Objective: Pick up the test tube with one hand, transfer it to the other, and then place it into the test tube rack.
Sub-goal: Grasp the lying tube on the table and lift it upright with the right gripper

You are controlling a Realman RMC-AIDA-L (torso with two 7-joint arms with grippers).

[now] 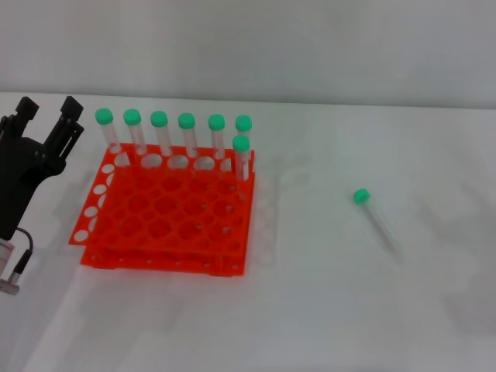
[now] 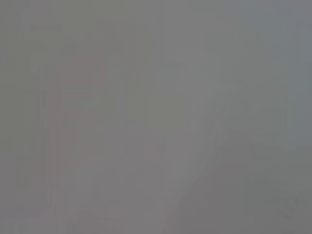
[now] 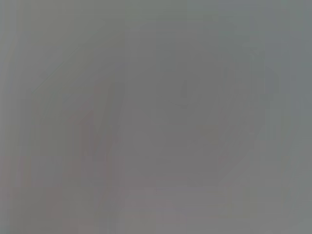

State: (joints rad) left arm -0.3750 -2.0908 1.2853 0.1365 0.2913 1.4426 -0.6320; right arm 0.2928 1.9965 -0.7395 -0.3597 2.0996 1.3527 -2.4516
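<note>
Looking down on a plain white counter with a pale wall behind it. Both wrist views are just grey blur, nothing readable there. Orange rack sits left of centre with seven green-capped tubes standing along its far rows; lots of bare counter on its right and in front. Left tool hangs at the far left edge, just beside the rack, black fingers spread apart with nothing between them. Loose tube lies flat on the counter well right of the rack, far from that tool, cap pointing away. Right tool isn't visible anywhere
</note>
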